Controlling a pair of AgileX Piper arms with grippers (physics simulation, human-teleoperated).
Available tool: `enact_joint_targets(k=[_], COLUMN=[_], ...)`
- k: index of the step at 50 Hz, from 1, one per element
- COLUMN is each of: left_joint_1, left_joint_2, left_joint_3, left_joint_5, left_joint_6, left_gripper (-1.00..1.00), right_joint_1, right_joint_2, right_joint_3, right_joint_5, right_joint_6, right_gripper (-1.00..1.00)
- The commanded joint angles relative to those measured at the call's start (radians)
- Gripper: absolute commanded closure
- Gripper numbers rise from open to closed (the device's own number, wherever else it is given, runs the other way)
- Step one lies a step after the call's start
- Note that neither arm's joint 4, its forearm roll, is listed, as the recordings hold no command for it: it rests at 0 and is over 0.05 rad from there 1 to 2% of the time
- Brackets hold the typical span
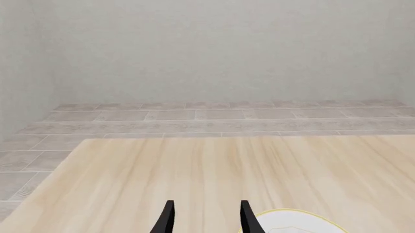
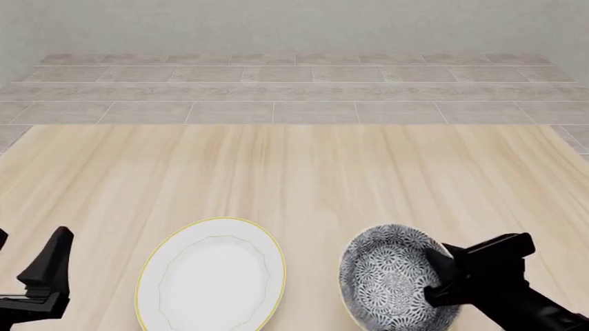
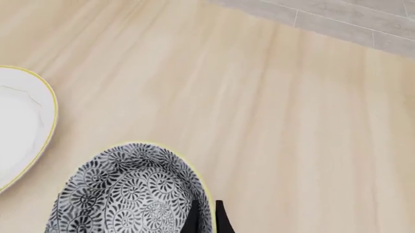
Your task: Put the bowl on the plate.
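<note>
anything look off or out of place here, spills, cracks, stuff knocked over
Nothing stands out. The bowl sits upright on the table, apart from the plate, which lies flat beside it. The right pincer straddles the bowl's rim. No spill or crack shows.

far wooden tabletop [image 2: 304, 165]: bare, open | near edge: white yellow-rimmed plate [image 2: 210, 276] just beside patterned grey bowl [image 2: 391, 286], narrow gap between
</note>
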State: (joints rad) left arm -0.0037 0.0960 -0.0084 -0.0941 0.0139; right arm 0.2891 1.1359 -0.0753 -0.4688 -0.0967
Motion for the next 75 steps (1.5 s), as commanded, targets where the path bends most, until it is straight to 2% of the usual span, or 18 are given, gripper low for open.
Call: enact_joint_targets(k=[1,4,9,13,31,33,35,46,50,72,73,75], left_joint_1=[0.002,0.003,0.003,0.002,0.0,0.0,0.0,-0.001,0.0,0.0,0.0,0.0], left_joint_2=[0.01,0.016,0.016,0.019,0.0,0.001,0.0,-0.002,0.003,-0.013,-0.011,-0.01], left_joint_3=[0.001,0.001,0.002,0.003,0.005,0.005,0.005,0.005,0.005,0.004,0.004,0.004], left_joint_5=[-0.013,-0.019,-0.021,-0.025,-0.003,-0.004,-0.002,-0.001,-0.006,0.007,0.005,0.003], left_joint_6=[-0.001,-0.002,-0.002,-0.002,0.001,0.0,0.001,0.001,0.003,0.005,0.005,0.005], left_gripper=[-1.0,-1.0,-1.0,-1.0,-1.0,-1.0,-1.0,-1.0,-1.0,-1.0,-1.0,-1.0], right_joint_1=[-0.019,-0.029,-0.087,-0.093,-0.128,-0.147,-0.165,-0.193,-0.188,-0.159,-0.164,-0.161], right_joint_2=[-0.155,-0.209,-0.176,-0.168,-0.218,-0.216,-0.215,-0.202,-0.182,-0.241,-0.217,-0.214], right_joint_3=[-0.04,-0.057,-0.076,-0.081,-0.131,-0.133,-0.138,-0.161,-0.161,-0.171,-0.233,-0.251], right_joint_5=[0.13,0.18,0.183,0.174,0.247,0.244,0.246,0.253,0.244,0.294,0.328,0.34], right_joint_6=[-0.028,-0.059,-0.024,-0.034,0.01,0.006,0.024,0.034,0.059,0.07,0.069,0.067], right_gripper=[1.0,1.0,1.0,1.0,1.0,1.0,1.0,1.0,1.0,1.0,1.0,1.0])
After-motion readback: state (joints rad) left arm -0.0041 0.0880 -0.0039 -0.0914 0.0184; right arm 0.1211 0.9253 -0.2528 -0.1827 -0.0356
